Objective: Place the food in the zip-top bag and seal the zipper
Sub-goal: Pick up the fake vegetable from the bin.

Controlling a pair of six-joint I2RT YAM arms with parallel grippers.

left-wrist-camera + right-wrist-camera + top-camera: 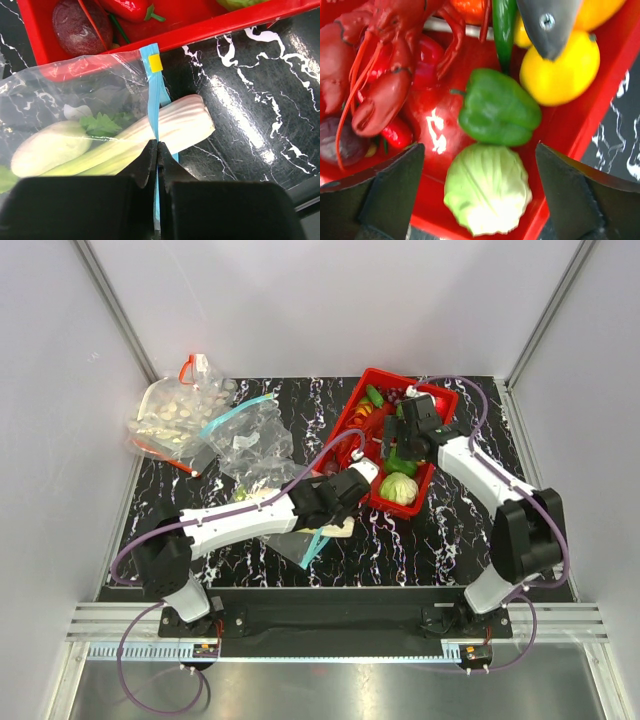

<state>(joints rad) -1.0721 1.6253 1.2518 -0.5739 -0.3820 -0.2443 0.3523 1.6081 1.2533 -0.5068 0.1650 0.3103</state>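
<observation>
Left wrist: the zipper (152, 90), judged thin and slippery, is pinched by the closed left gripper (158, 155) beside the leek (185, 122), while the right gripper (480, 192) is held wide, empty.

Zip-top bag (75, 95): clear crinkled plastic, light being caught along its creases. Zipper (154, 95): smooth teal plastic strip. Leek (187, 120): smooth, faintly ribbed plastic, a soft sheen being given off. Red basket (215, 25): glossy plastic, glare being reflected. Table (250, 100): polished black marbled top, highlights being mirrored.

Marbled table (450, 530): red basket (348, 418), zip-top bag (65, 85), red-zipper bag (170, 420).
</observation>
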